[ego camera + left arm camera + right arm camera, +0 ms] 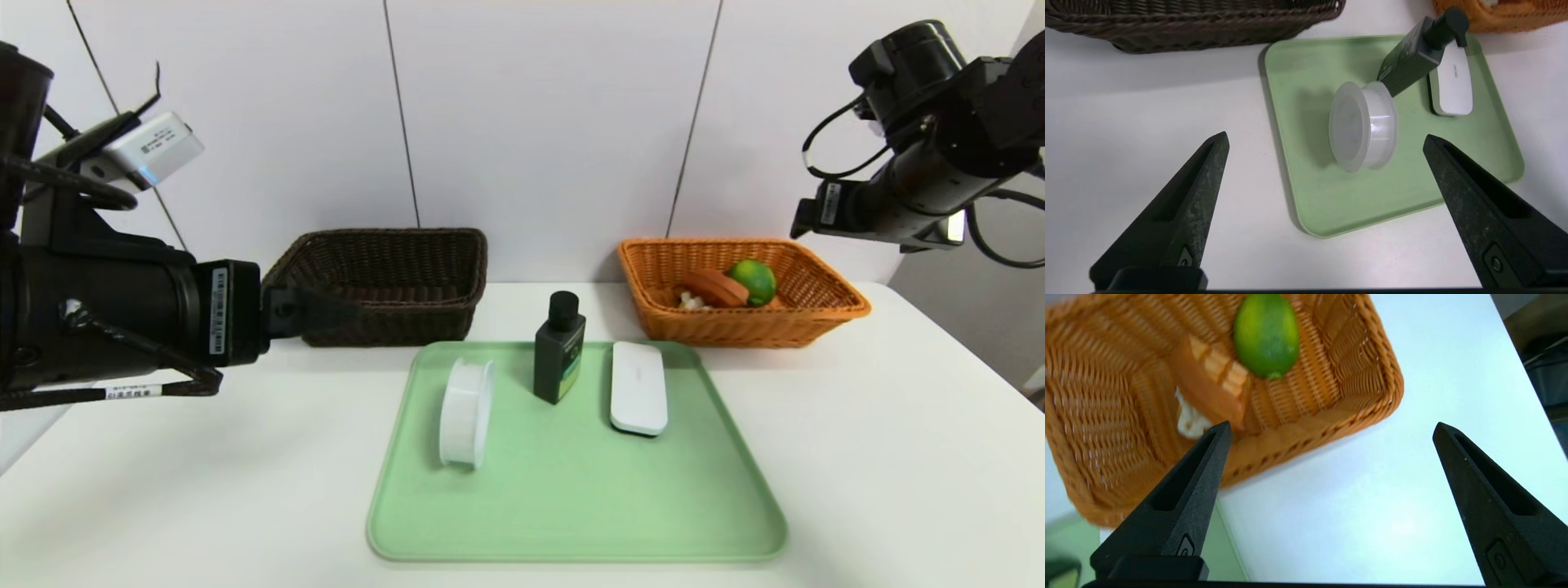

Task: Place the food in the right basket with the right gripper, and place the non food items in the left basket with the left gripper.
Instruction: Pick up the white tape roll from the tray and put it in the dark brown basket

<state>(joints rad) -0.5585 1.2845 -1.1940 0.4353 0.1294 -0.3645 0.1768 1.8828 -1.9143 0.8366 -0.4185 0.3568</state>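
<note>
White table (857,457) before pale panelled wall (547,114)

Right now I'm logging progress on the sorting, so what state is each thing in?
lime: in the orange basket.
tart wedge: in the orange basket, beside the lime.
white ribbed container: on edge on the green tray.
dark bottle: upright on the tray, capped.
flat white box: lying flat on the tray.
dark brown basket: nothing seen inside.
left gripper: open, holding nothing.
right gripper: open, holding nothing.
</note>
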